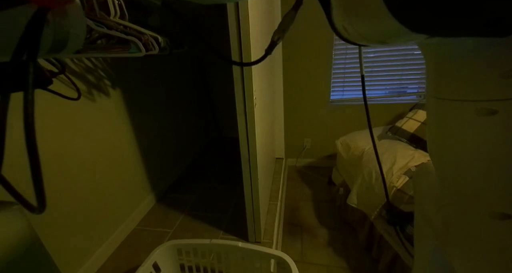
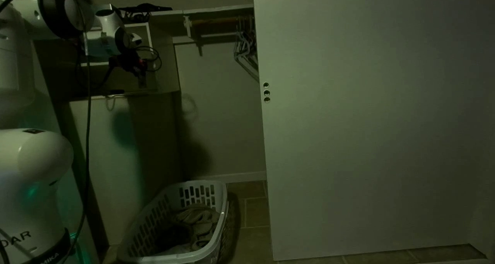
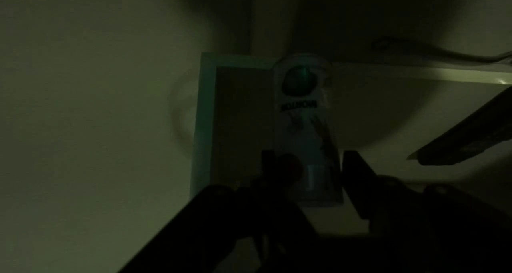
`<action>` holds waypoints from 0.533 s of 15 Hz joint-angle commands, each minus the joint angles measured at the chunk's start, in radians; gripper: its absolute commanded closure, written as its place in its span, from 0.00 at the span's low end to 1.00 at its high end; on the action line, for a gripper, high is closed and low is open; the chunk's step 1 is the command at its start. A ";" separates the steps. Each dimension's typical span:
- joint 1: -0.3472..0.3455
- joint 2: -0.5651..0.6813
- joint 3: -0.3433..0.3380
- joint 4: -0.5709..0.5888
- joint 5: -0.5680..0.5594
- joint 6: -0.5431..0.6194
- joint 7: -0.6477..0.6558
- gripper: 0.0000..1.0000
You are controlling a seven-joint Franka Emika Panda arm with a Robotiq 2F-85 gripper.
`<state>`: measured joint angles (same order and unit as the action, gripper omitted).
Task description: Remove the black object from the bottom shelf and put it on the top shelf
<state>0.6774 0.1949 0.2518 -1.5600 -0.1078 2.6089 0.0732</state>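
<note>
The views are very dim. A black, narrow object (image 3: pixel 468 133) lies on the bottom shelf (image 3: pixel 400 74) at the right of the wrist view. It seems to be the dark shape (image 2: pixel 116 92) at the shelf's front edge in an exterior view. My gripper (image 3: pixel 307 157) has its fingers flush on both sides of a pale, labelled Morton container (image 3: pixel 302 121) and looks shut on it. In an exterior view my gripper (image 2: pixel 141 72) is low over the bottom shelf, the container (image 2: pixel 142 81) faintly visible below. The top shelf (image 2: pixel 166 12) is above.
Black items (image 2: pixel 149 8) lie on the top shelf. A black cord (image 3: pixel 440 53) hangs by the bottom shelf. Hangers (image 2: pixel 245 55) hang from a rod beside a sliding door (image 2: pixel 367 121). A laundry basket (image 2: pixel 199 254) with cloth stands below. Cables loop round the arm.
</note>
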 commanded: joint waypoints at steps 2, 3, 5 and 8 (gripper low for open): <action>-0.054 -0.147 0.028 -0.144 -0.051 0.050 0.051 0.79; -0.062 -0.167 0.031 -0.160 -0.061 0.071 0.074 0.79; -0.081 -0.206 0.043 -0.182 -0.093 0.096 0.109 0.79; -0.115 -0.251 0.078 -0.197 -0.126 0.145 0.143 0.79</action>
<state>0.6076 0.0088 0.2867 -1.7025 -0.1847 2.6962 0.1587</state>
